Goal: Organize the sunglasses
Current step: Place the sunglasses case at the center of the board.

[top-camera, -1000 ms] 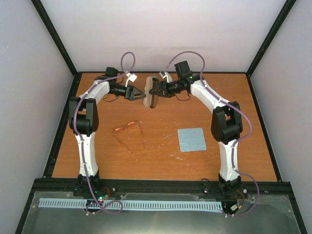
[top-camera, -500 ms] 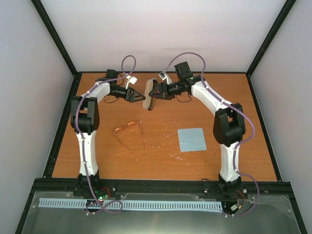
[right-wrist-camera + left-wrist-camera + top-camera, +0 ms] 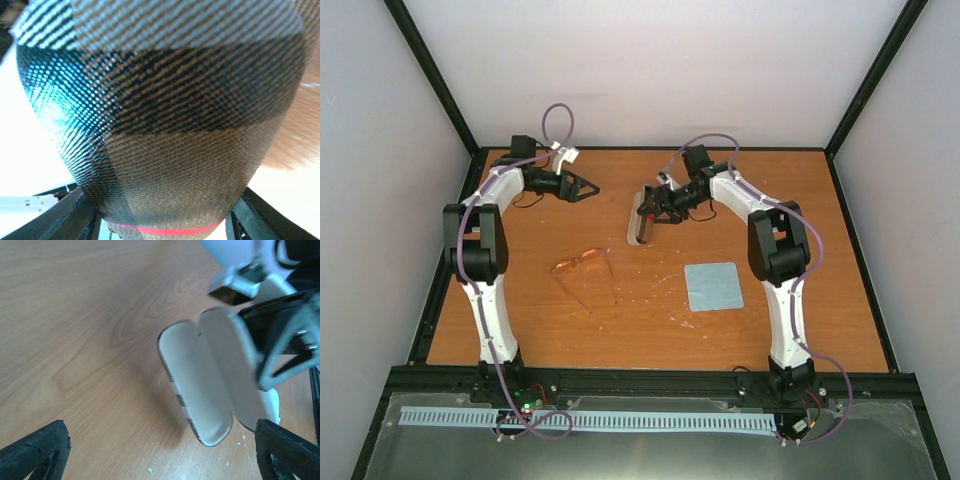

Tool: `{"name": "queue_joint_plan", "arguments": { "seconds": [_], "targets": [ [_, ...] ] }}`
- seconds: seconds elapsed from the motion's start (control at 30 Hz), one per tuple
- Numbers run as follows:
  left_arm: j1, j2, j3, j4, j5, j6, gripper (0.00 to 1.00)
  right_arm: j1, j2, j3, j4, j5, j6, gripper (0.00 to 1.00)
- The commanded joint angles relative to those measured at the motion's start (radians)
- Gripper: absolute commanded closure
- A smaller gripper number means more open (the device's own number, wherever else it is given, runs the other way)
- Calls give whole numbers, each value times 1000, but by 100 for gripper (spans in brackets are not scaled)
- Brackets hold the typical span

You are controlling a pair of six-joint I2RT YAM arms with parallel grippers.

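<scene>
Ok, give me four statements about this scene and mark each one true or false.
The sunglasses lie inside the case. False: they lie on the table, apart from it.
The case is open. True.
The left gripper grips the case. False: it is open and empty; the right gripper holds the case.
The blue cloth lies flat on the table. True.

One pair of sunglasses (image 3: 578, 265), one case (image 3: 637, 230), one blue cloth (image 3: 713, 287), two arms (image 3: 485, 300) (image 3: 782, 255)
</scene>
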Motion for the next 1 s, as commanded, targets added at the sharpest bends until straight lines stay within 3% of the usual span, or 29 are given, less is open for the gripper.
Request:
{"name": "queue_joint_plan", "arguments": {
  "seconds": [0.0,0.3,0.5,0.77,0.9,0.97],
  "targets": [
    [3,-62,-39,30,-13,-8,1,-28,79,34,-84,2,-10,97],
    [3,-72,-82,33,-11,-9,1,-62,183,50,-140,37,-43,91],
    [3,-66,-77,29,-13,-7,1,-81,189,80,-170,66,-50,57],
    [3,-61,-76,31,-3,-11,1,-82,192,120,-230,103,-77,36],
    [3,-63,-82,35,2,-13,0,-82,196,129,-255,121,-90,31],
    [3,-65,-88,40,5,-17,0,-82,196,133,-265,136,-95,22]
  ]
}}
